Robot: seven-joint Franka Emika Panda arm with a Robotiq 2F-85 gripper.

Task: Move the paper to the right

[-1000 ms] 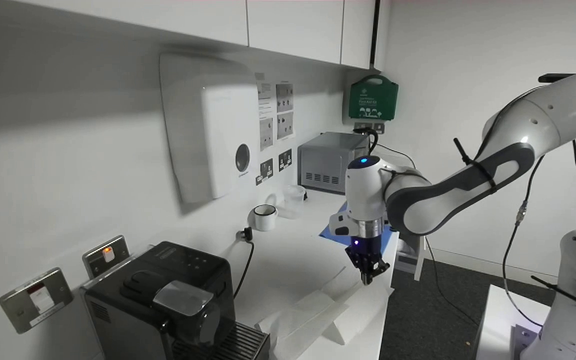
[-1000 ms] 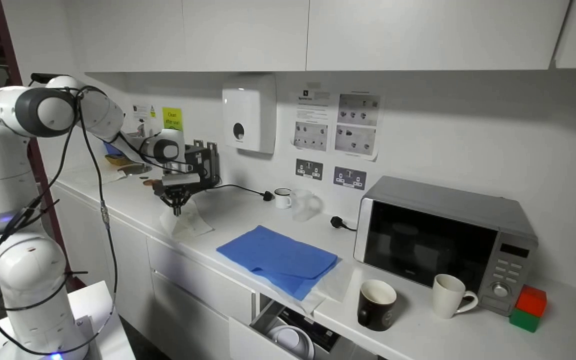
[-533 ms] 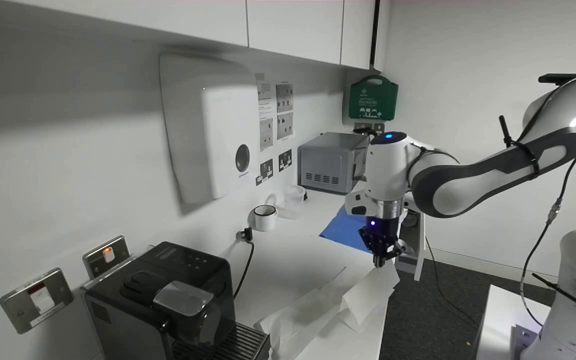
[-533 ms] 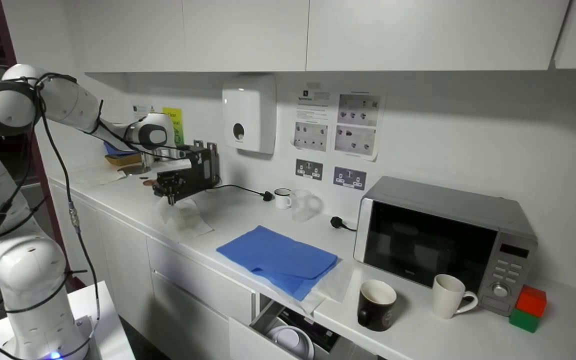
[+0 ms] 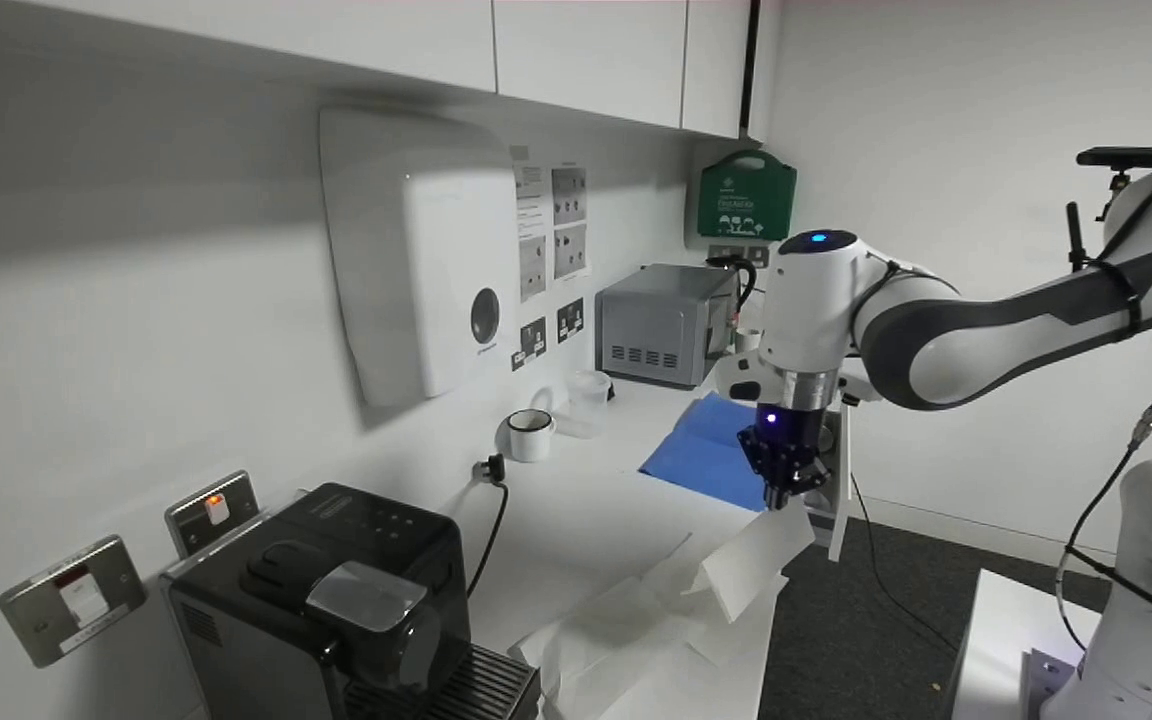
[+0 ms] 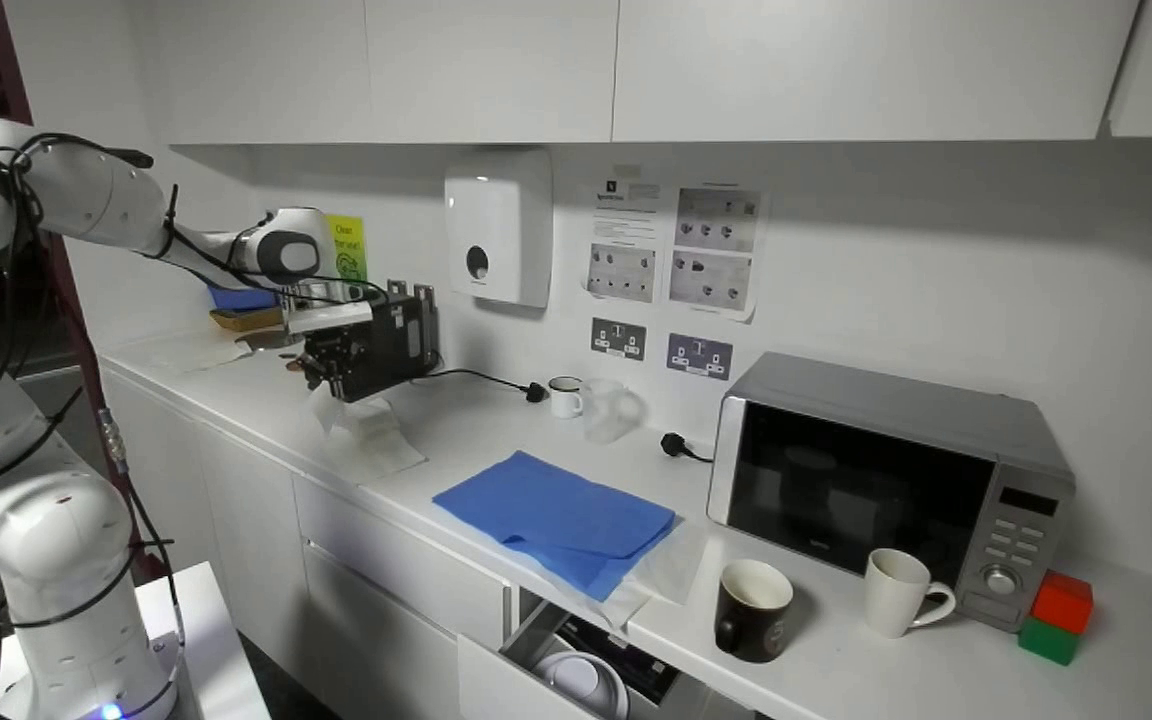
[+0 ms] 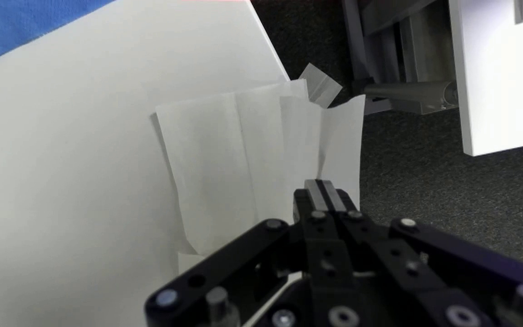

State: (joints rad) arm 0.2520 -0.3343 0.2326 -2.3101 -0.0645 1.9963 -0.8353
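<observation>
The hand [image 7: 320, 183] was drawn together, its tips clamped on a fold of the white paper [image 7: 211, 172], which slanted up to them off the table [image 7: 71, 150]. In the wrist view, part of the white paper showed beyond the front edge, above the dark carpet [image 7: 416, 190]. A slip seemed the likeliest failure: the pinch appeared to catch only a narrow fold, and something so thin could slide free or tear under a quick pull. More pale sheets [image 5: 611, 645] lay beneath or just beside (I could not tell which), so friction might drag one along. If the white paper came loose here, that overhang could tip it down to the carpet. Should the rightward move lead toward the blue cloth [image 6: 556, 505], a low pass might snag or rumple it, and the open drawer [image 6: 511, 690] nearby, below the table's edge, could catch anything dropped.
</observation>
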